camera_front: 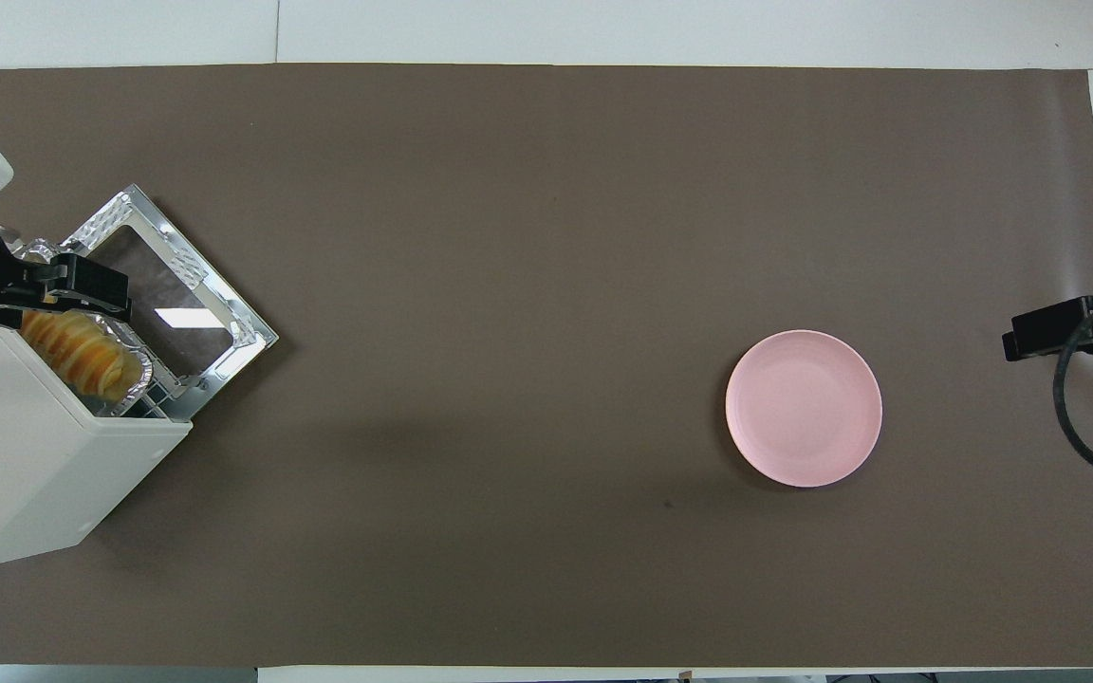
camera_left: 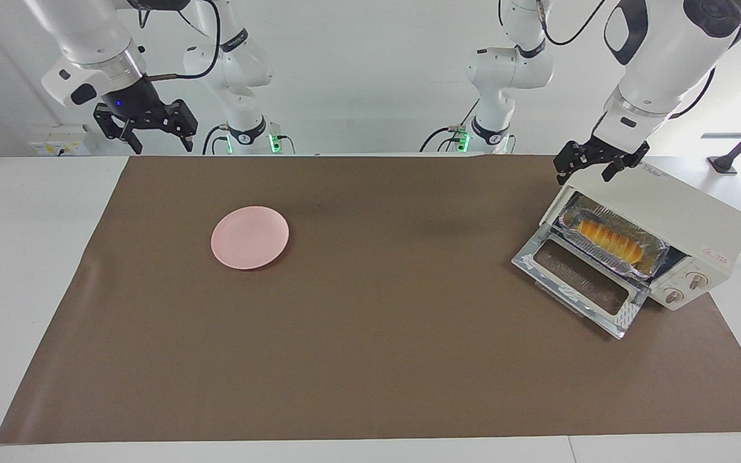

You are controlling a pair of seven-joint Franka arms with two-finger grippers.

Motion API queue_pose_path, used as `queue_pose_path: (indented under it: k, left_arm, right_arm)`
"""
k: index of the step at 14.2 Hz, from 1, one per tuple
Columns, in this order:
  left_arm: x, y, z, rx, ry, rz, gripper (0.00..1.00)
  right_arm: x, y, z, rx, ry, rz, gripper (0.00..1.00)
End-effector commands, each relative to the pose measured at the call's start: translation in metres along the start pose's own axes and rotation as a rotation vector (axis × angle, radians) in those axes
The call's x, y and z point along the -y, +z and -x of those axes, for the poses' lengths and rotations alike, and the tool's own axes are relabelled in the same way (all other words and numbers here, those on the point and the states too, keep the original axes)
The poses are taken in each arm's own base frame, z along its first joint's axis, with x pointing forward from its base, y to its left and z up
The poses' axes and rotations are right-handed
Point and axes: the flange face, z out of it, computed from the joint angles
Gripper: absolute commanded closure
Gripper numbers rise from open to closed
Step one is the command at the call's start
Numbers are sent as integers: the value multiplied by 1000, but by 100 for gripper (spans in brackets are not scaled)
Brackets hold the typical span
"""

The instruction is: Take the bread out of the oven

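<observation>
The cream-white oven [camera_left: 692, 215] stands at the left arm's end of the table with its glass door [camera_left: 579, 280] dropped open. The golden ridged bread [camera_left: 608, 239] lies in a crinkled foil tray [camera_left: 657, 252] that sticks partly out of the opening. My left gripper [camera_left: 588, 172] hangs open just above the oven's top front edge, over the end of the tray nearer the robots, touching nothing. My right gripper [camera_left: 155, 138] is open and empty, raised over the right arm's end of the table, and waits. In the overhead view the bread [camera_front: 82, 353] shows under the left gripper [camera_front: 63, 289].
A pink plate [camera_left: 249, 237] lies on the brown mat [camera_left: 370, 360] toward the right arm's end; it also shows in the overhead view [camera_front: 804, 408]. The oven's two knobs [camera_left: 686, 288] face away from the robots. A power cord runs off from the oven.
</observation>
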Motion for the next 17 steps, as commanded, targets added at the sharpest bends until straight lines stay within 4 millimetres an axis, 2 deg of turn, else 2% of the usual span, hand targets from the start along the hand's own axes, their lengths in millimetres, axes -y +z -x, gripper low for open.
queue_pose_path:
  k: [1,6,10,12,13,15,16,17]
  left_arm:
    - [-1,1,-2,-10,9,13,0]
    - [-3,-5,-3,-42,12,13,0]
    - [7,-11,2,-48,-11,17,0]
    - [13,-11,-5,-81,-77,23,0]
    - [13,-8,-12,-95,-185,29,0]
    - [13,14,-36,-109,-372,30,0]
    - [22,20,-43,-113,-422,30,0]
    - [35,49,-60,-81,-510,-22,0]
  right_arm:
    - [-2,-2,7,6,-22,-13,0]
    - [-2,-2,6,5,-22,-13,0]
    - [-2,-2,7,6,-22,-13,0]
    - [-2,-2,7,6,-22,-13,0]
    - [-2,-2,7,6,-22,-13,0]
    - [-2,-2,7,6,-20,-13,0]
    - [-2,-2,6,5,-20,-13,0]
    - [-2,-2,6,5,-22,-13,0]
